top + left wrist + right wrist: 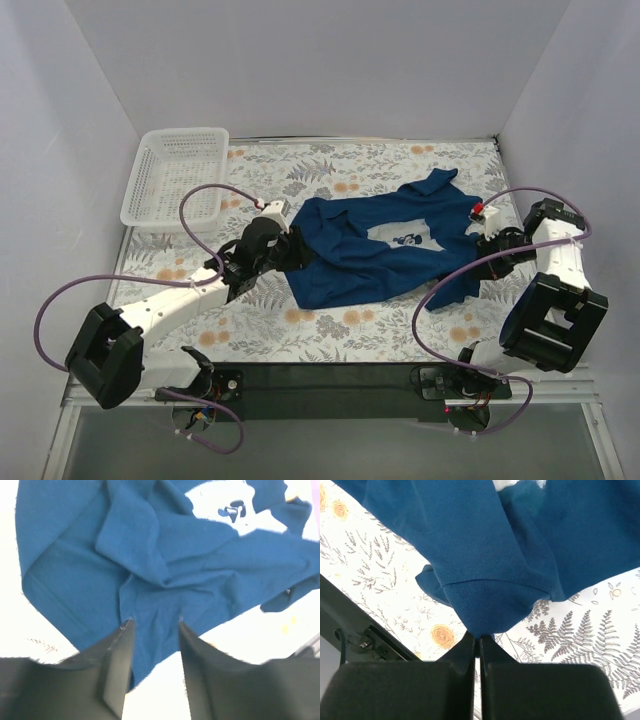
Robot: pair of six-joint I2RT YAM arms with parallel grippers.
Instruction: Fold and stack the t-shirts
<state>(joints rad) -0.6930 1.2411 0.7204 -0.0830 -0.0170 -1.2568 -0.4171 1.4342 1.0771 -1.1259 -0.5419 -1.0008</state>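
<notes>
A dark navy t-shirt lies crumpled across the middle of the flowered table, its pale chest graphic facing up. At the shirt's left edge sits my left gripper. In the left wrist view the left gripper has its jaws apart, and the t-shirt lies under and between the tips without being pinched. My right gripper is at the shirt's right side. Seen from the right wrist, the right gripper is shut on a hemmed sleeve edge of the t-shirt, which is drawn to a point at the tips.
A white lattice basket stands at the back left corner. White walls close in the table on three sides. A black rail runs along the near edge, by the arm bases. Purple cables loop from both arms.
</notes>
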